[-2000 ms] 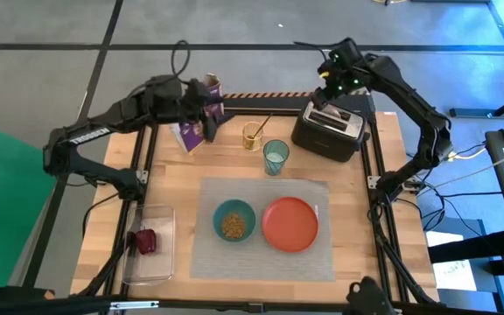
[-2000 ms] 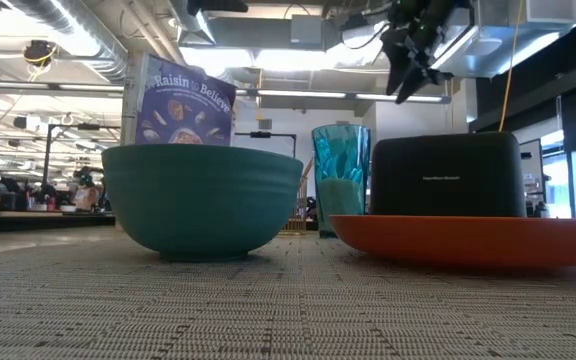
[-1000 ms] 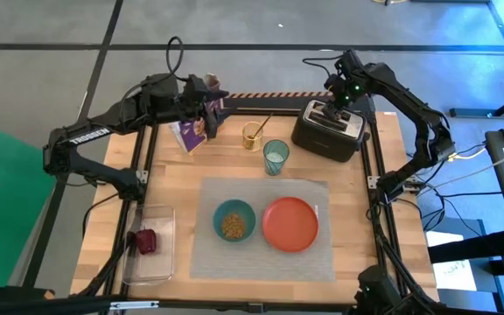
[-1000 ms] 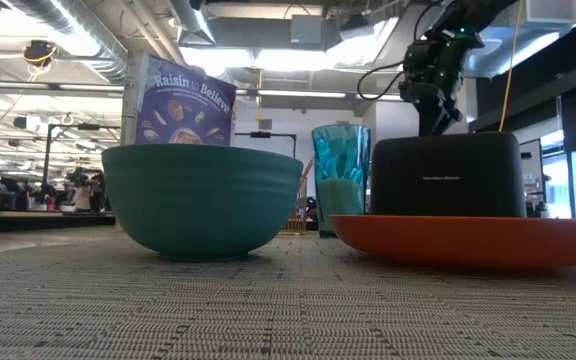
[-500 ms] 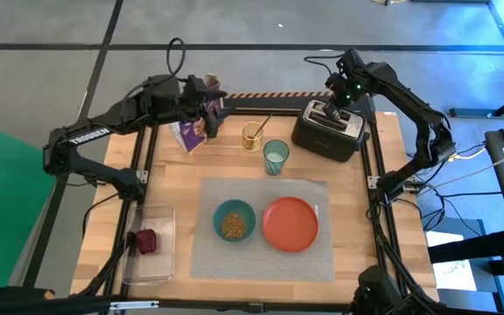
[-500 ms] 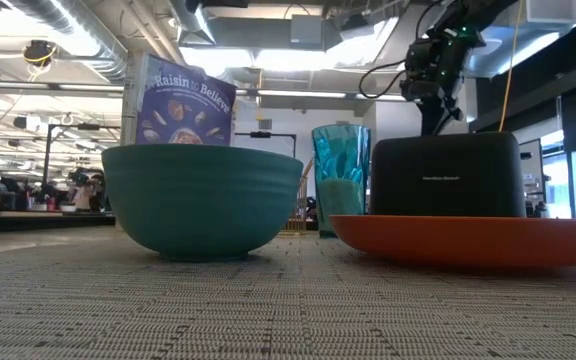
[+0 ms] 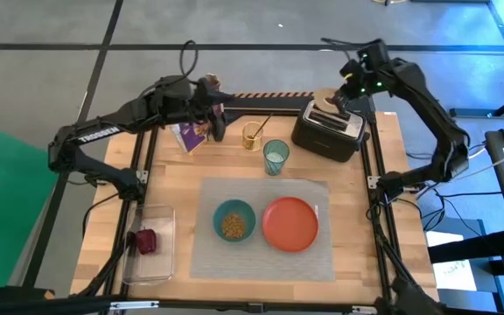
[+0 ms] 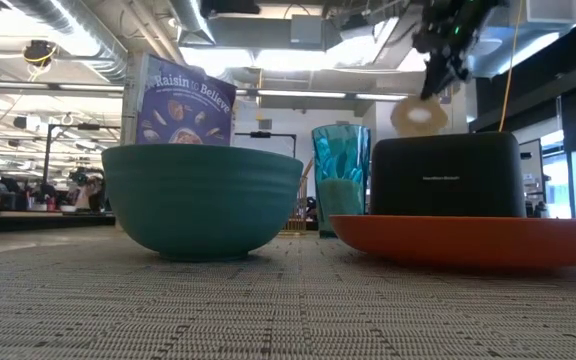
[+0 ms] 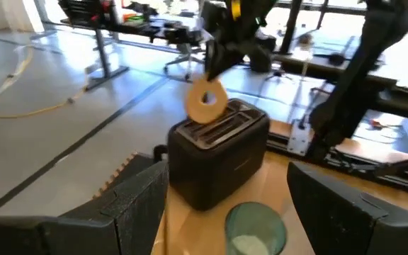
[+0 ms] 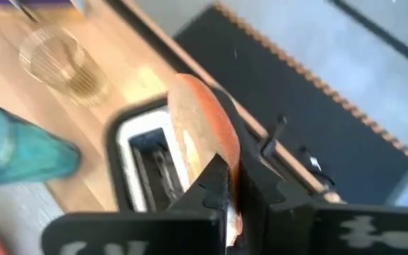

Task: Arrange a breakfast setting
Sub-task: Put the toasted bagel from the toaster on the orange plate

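My right gripper (image 7: 345, 94) is above the black toaster (image 7: 328, 131) at the far right, shut on a bagel (image 8: 418, 115). My left gripper (image 9: 225, 205) stands open at the far left beside a purple cereal box (image 7: 189, 133), holding nothing. The grey placemat (image 7: 265, 254) lies flat on the table with the teal bowl (image 7: 234, 220) and the orange-red plate (image 7: 290, 223) standing on it. Behind it stand the teal cup (image 7: 276, 157) and a glass (image 7: 253, 134) holding the gold spoon. The dark-red fruit (image 7: 145, 241) lies in the clear tray (image 7: 151, 267). My right gripper pinches the bagel's upper rim (image 10: 222, 152) between its two fingers, coming from above and pointing down. The bagel hangs on edge below the fingers, over the toaster's slot (image 10: 144, 159). Whether its lower rim (image 9: 204, 120) is clear of the toaster cannot be told.
The toaster stands at the far right corner, the cereal box and the glass along the far edge. Bare wood lies between the tray and the placemat and along the near edge.
My right gripper has shut on the bagel at the toaster's slot, then gone up, drawing the bagel up out of the toaster. My left gripper has shifted slightly toward the table's right, staying open.
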### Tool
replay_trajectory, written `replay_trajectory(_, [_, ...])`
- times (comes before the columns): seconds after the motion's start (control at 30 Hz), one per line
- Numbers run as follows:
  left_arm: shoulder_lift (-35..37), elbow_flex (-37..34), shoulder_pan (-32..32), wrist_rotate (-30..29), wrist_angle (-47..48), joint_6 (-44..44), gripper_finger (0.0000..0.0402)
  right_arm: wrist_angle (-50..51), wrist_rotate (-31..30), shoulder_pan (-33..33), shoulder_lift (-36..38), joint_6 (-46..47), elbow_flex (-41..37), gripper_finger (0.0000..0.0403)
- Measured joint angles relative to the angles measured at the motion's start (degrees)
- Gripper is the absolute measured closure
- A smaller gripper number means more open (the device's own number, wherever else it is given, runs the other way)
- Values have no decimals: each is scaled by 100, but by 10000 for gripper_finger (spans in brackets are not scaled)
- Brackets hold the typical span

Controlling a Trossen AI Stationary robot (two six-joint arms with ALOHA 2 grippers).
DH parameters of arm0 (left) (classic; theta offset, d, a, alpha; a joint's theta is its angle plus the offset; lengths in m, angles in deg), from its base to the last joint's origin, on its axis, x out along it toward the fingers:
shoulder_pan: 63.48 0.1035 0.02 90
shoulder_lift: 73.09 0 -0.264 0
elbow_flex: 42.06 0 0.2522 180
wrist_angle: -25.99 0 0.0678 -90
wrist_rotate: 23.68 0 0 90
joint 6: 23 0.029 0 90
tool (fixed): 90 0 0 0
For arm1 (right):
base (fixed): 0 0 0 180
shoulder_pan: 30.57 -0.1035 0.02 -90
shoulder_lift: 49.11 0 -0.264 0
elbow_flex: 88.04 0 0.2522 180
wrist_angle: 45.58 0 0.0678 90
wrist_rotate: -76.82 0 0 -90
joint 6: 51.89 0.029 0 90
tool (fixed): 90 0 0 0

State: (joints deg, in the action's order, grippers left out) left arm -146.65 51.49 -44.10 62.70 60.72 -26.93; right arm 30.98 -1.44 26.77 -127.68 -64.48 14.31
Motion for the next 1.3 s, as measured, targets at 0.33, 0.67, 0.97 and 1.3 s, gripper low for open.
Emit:
replay_trajectory(0.33, [-1008,0,61,994,-1708,-73,119,-66,1621,-259,550,707,556,392])
replay_trajectory(0.67, [-1543,0,59,1604,-2960,-622,119,-887,1722,-2095,642,1273,556,391])
replay_trajectory(0.97, [-1541,0,-25,2131,-2974,-800,119,-1639,731,-3149,520,1572,556,391])
replay_trajectory(1.3, [-1541,0,-197,1618,-2913,-804,209,-1720,228,-3711,194,1537,552,391])
